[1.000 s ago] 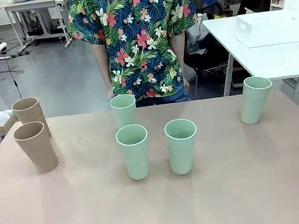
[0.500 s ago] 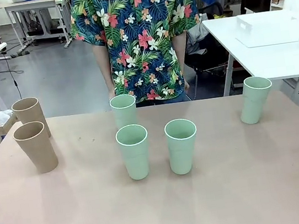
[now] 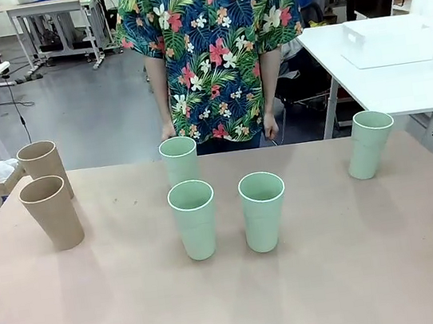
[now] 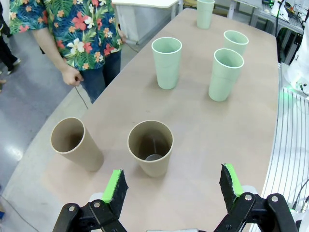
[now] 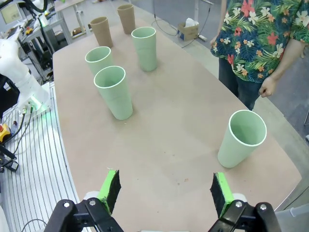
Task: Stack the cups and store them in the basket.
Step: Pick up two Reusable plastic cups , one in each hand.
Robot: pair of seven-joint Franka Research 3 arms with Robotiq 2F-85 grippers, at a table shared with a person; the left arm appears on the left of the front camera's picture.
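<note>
On the pinkish-beige desk (image 3: 337,274) I am seeing six tall tapered matte plastic cups standing mouth up, none nested. A tan-brown front cup (image 3: 53,217) and a tan-brown rear cup (image 3: 43,164) are sitting near the left edge. Mid-desk, a mint green far cup (image 3: 180,163) is standing behind a mint green left cup (image 3: 195,223) and a mint green right cup (image 3: 264,216). A mint green lone cup (image 3: 370,147) is standing well apart at the right. The large white rectangular plastic basket (image 3: 392,45) is resting on a separate white desk (image 3: 400,88) beyond. My left pincer (image 4: 172,183) and right pincer (image 5: 165,187) are hovering above the desk, both spread wide, gripping nothing. A person in a floral shirt (image 3: 213,50) is standing at the far side, arms hanging.
</note>
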